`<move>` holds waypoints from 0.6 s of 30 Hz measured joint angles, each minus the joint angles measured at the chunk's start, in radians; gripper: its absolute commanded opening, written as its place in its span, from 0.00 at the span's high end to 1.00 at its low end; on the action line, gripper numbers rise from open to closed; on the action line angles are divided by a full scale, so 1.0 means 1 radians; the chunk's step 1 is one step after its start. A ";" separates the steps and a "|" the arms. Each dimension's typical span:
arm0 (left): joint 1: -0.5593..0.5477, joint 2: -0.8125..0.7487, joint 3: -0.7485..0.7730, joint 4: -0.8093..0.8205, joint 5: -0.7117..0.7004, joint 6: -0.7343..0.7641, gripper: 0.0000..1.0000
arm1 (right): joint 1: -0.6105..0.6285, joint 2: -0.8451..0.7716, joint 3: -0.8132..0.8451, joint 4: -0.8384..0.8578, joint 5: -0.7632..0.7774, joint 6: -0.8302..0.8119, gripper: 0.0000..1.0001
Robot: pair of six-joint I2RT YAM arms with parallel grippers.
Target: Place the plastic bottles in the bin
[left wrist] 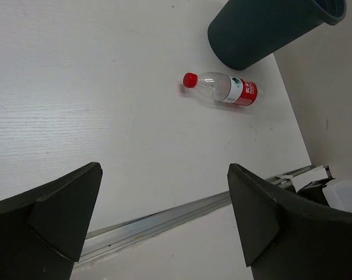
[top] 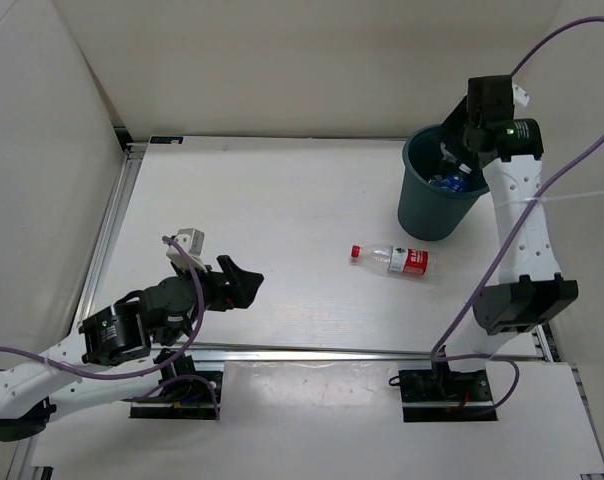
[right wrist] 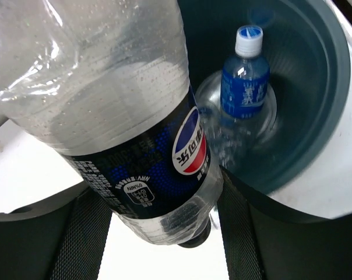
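My right gripper (top: 464, 148) hangs over the round dark teal bin (top: 422, 205) at the back right. It is shut on the dark-label bottle (right wrist: 147, 157), which fills the right wrist view between my fingers (right wrist: 85, 233), cap end away from the wrist. Inside the bin (right wrist: 333, 111) lies a blue-label bottle (right wrist: 245, 87) on another clear bottle (right wrist: 214, 125); they show as blue in the top view (top: 448, 182). The red-label, red-cap bottle (top: 394, 259) lies on its side on the table in front of the bin, also in the left wrist view (left wrist: 225, 88). My left gripper (top: 244, 283) is open and empty, well left of it.
White walls enclose the table at the back and sides. A metal rail (top: 312, 350) runs along the near edge, and another along the left edge (top: 107, 240). The bin (left wrist: 263, 29) stands close to the right wall.
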 measured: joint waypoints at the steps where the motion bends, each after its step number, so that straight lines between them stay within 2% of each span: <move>1: 0.000 0.001 0.000 0.000 0.000 0.000 0.00 | -0.010 0.023 0.021 0.005 -0.008 -0.011 0.64; 5: 0.000 0.004 -0.003 0.000 0.001 0.000 0.00 | -0.042 0.087 0.083 0.033 -0.020 -0.046 0.49; 8: 0.000 0.009 -0.004 0.001 0.001 0.000 0.00 | -0.055 0.105 0.090 0.054 -0.024 -0.074 0.30; 9: 0.000 0.009 -0.006 0.000 0.002 0.000 0.00 | -0.058 0.108 0.090 0.060 -0.023 -0.083 0.10; 10: 0.000 0.009 -0.010 0.000 0.002 0.000 0.00 | -0.061 0.110 0.090 0.066 -0.022 -0.092 0.03; 11: 0.000 0.009 -0.013 0.000 0.003 0.000 0.00 | -0.062 0.111 0.089 0.073 -0.020 -0.103 0.00; 18: 0.000 0.001 -0.019 0.000 0.003 0.000 0.00 | -0.052 0.085 0.056 0.108 0.000 -0.167 0.00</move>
